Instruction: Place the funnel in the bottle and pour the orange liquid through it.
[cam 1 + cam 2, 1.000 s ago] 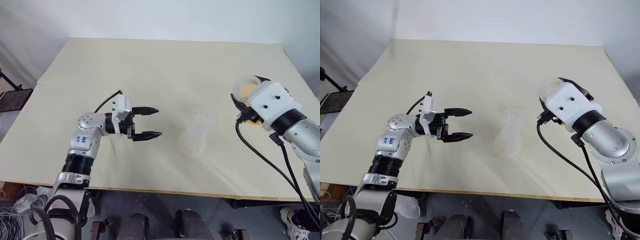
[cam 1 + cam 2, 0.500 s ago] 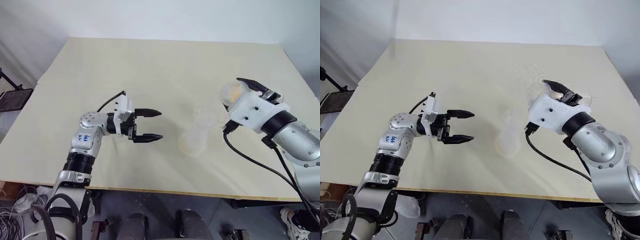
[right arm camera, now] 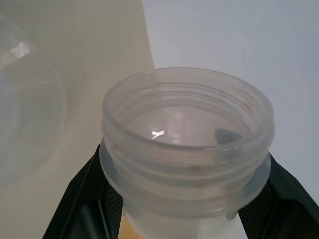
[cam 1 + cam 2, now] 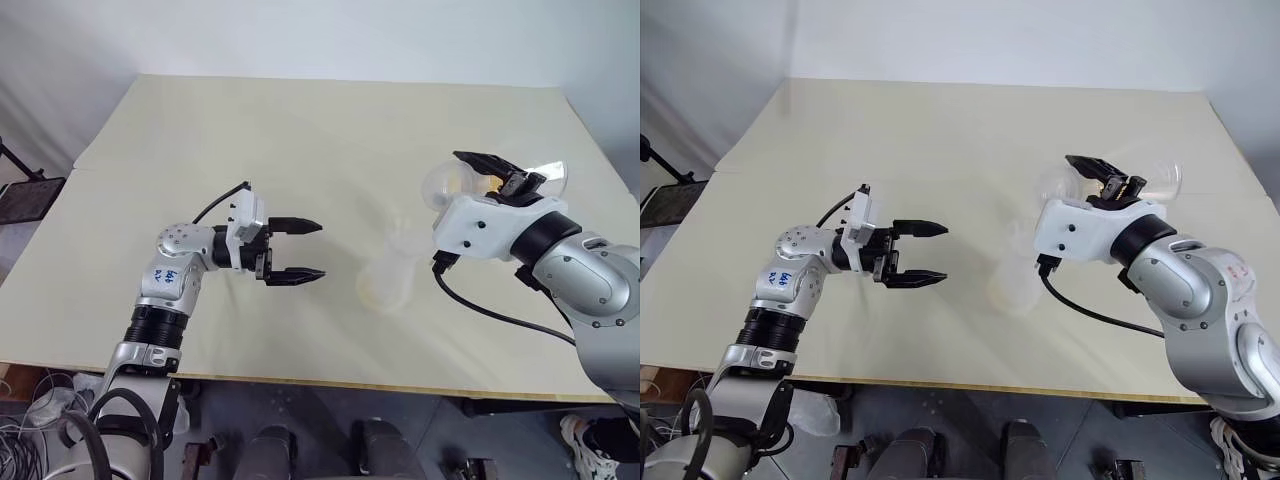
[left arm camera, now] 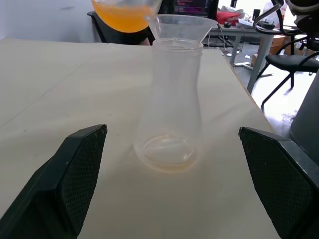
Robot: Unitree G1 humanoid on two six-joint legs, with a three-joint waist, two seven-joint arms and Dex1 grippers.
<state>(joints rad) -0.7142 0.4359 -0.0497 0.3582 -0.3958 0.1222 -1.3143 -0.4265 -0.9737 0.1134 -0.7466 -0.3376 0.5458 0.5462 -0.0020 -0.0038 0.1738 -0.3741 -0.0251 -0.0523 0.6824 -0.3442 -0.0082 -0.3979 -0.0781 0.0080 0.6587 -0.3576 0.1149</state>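
**Kid:** If you look at the middle of the table [image 4: 300, 120], you see the bottle [image 5: 170, 109] standing up on it. It is clear, with a wide round bottom and a thin neck.

**Helper:** Where is the funnel?

**Kid:** Your funnel [image 5: 180, 25] sits in the bottle's mouth, wide part up.

**Helper:** What is your left claw [image 4: 296, 250] doing?

**Kid:** It is wide open and holds nothing. It points sideways at the bottle from the left, near it but not touching. From the left wrist you see one black finger [image 5: 75, 174] on each side, with the bottle far between them.

**Helper:** And your right claw [image 4: 492, 172]?

**Kid:** It is squeezed tight on a flask [image 3: 187, 144], around the neck, just under the screw rim. You can see a black finger [image 3: 97, 199] on each side of that neck. The flask is held up in the air on the right of the bottle, lying almost on its side, with its open mouth toward the funnel.

**Helper:** Where is the orange liquid?

**Kid:** Your orange liquid [image 5: 122, 15] is in the flask's round belly, up high. From the right wrist you look right into the flask's open mouth.

**Helper:** Is there anything in the bottle?

**Kid:** Only a thin yellowish ring at the bottom. I cannot tell if that is liquid.
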